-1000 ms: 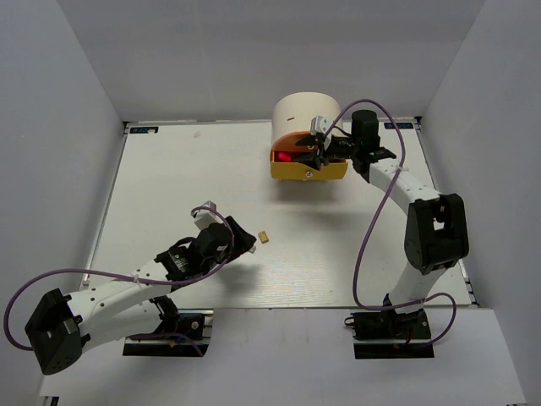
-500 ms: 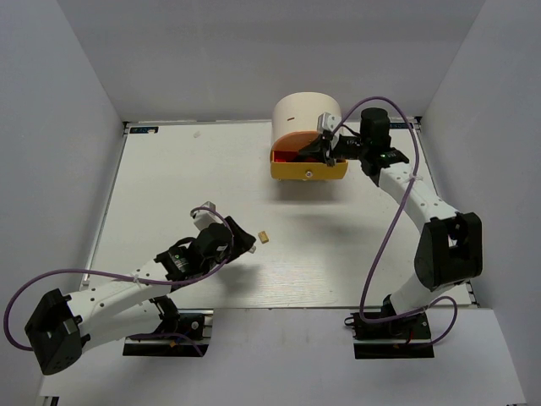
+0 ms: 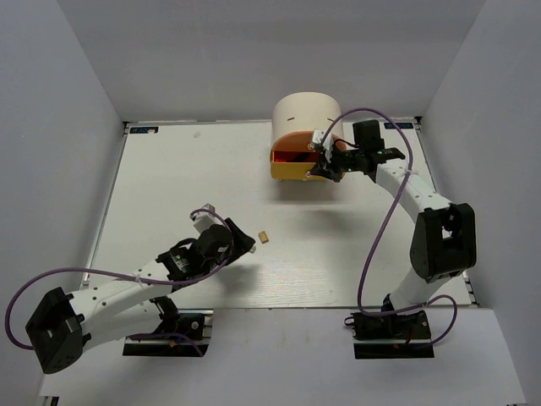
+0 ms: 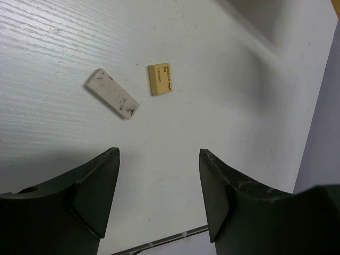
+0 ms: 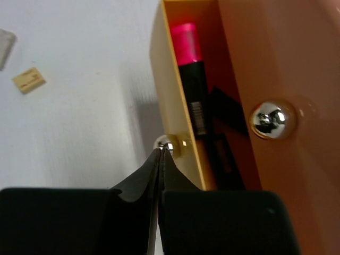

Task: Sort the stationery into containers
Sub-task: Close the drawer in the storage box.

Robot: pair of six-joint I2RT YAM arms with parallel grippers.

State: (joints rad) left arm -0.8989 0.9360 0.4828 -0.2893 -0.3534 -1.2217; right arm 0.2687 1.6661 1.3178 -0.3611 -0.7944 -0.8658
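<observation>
Left claw (image 4: pixel 158 155): released; the jaws are held wide apart with nothing between them; it is hung low over the table (image 3: pixel 169 186), toward the near left.
Erasers: the grey eraser (image 4: pixel 112 100) and the tan eraser (image 4: pixel 160 79) are laid flat on the table just beyond the left fingers (image 4: pixel 95 191); they are set near each other but not touching; the grey one is smudged with dark marks, the tan one is printed on its top.
Right claw (image 5: pixel 161 154): clenched; the jaws are pressed together, and their tips are set against the small knob (image 5: pixel 165 144) of the yellow drawer (image 5: pixel 169 95); whether the knob is pinched cannot be told.
Yellow drawer: pulled open at the front of the cream unit (image 3: pixel 304 110), at the far side of the table; it is seen from above as the lower of the two.
Pink highlighter (image 5: pixel 192 79): laid lengthwise inside the open yellow drawer, along its front wall; other dark shapes are seen beside it but cannot be made out.
Orange drawer (image 5: pixel 287 69): set above the yellow one; its round knob (image 5: pixel 268 118) is left untouched.
</observation>
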